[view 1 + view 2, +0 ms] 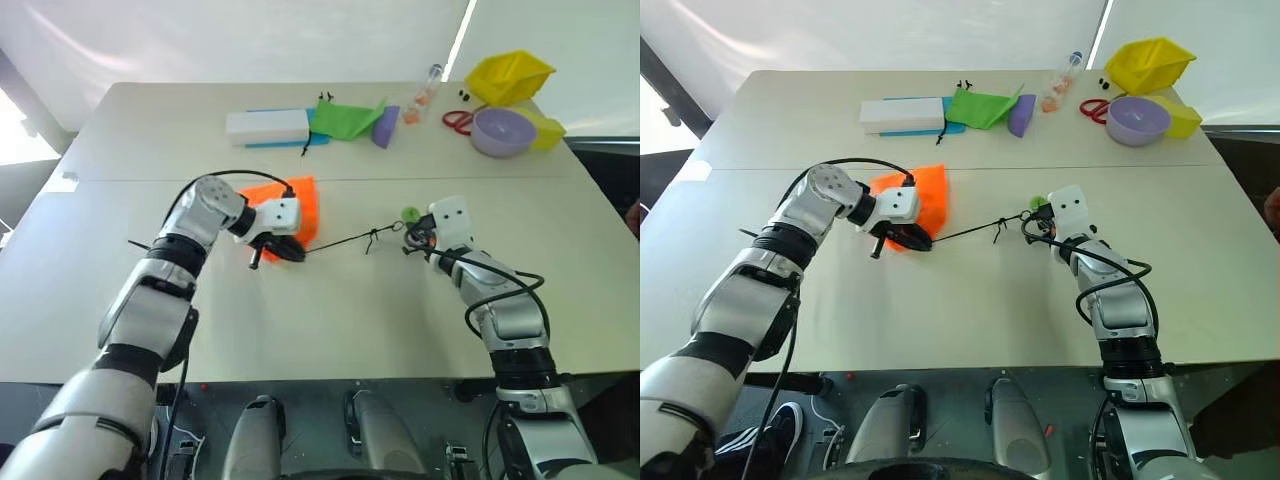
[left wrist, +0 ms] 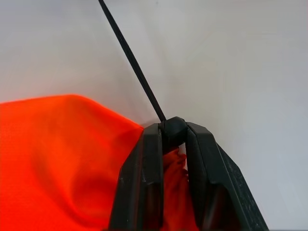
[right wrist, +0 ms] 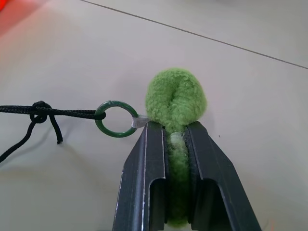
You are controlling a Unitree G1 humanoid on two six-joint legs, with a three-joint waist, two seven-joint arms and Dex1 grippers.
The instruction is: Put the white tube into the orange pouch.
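Lying crumpled, orange pouch [image 1: 290, 212]; black cord [image 1: 345, 240] taut to green pompom [image 3: 175, 101].

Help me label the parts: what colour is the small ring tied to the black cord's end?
Dark green ring, clearest in the right wrist view.

my pale table [image 1: 330, 320] carries the orange pouch [image 1: 300, 205] near its middle, with a black cord [image 1: 345, 240] running out to a green pom-pom [image 1: 410, 214], while a white box [image 1: 267, 126], green pouch [image 1: 345, 118], purple bowl [image 1: 503, 131] and yellow bin [image 1: 510, 75] line the far edge.
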